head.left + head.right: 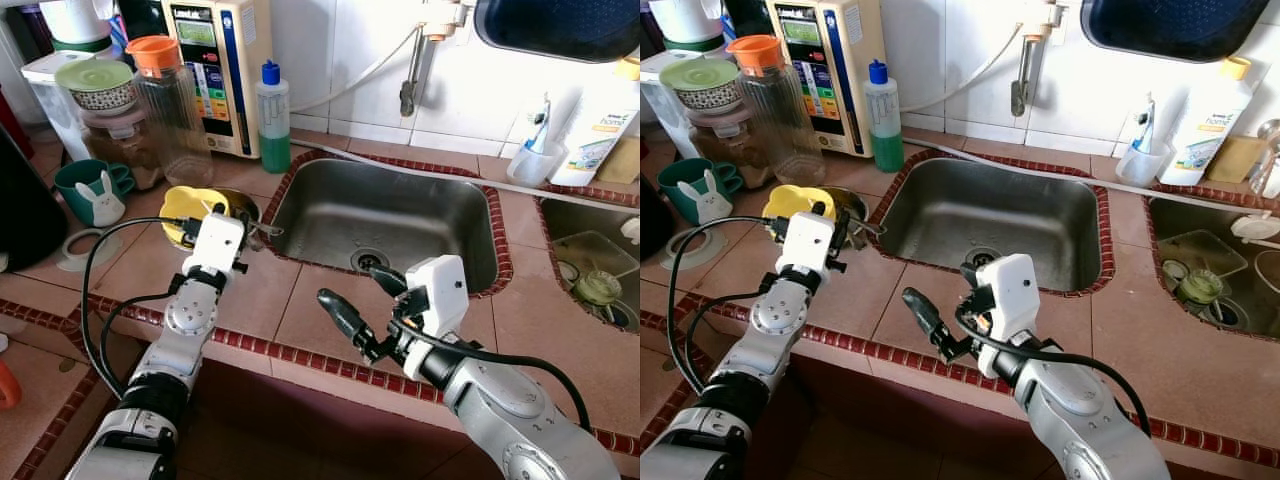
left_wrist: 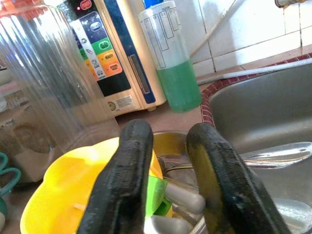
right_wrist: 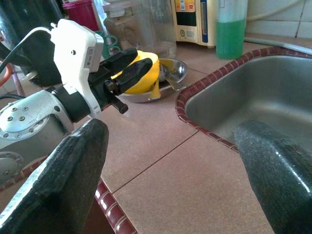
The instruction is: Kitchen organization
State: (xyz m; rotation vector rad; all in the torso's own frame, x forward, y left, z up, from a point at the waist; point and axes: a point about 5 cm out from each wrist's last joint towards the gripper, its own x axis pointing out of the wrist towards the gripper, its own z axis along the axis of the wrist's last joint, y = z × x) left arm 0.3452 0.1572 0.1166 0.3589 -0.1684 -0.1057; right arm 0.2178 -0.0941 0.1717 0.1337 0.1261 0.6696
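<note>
A yellow bowl [image 1: 188, 204] rests on a shallow metal dish [image 3: 174, 68] holding several spoons [image 2: 279, 153], on the tiled counter left of the steel sink [image 1: 330, 215]. My left gripper [image 2: 168, 134] hovers just over this pile. Its fingers are open by a narrow gap, with nothing held between the tips; a green and a grey handle lie below them. My right gripper [image 1: 358, 295] hangs wide open and empty above the counter tile [image 3: 195, 180] in front of the sink.
Behind the dish stand a clear pitcher with an orange lid [image 1: 168, 110], a water appliance [image 1: 225, 70] and a bottle of green liquid [image 1: 273, 125]. A teal rabbit mug [image 1: 92, 192] sits at the left. A second basin [image 1: 590, 265] lies at the right.
</note>
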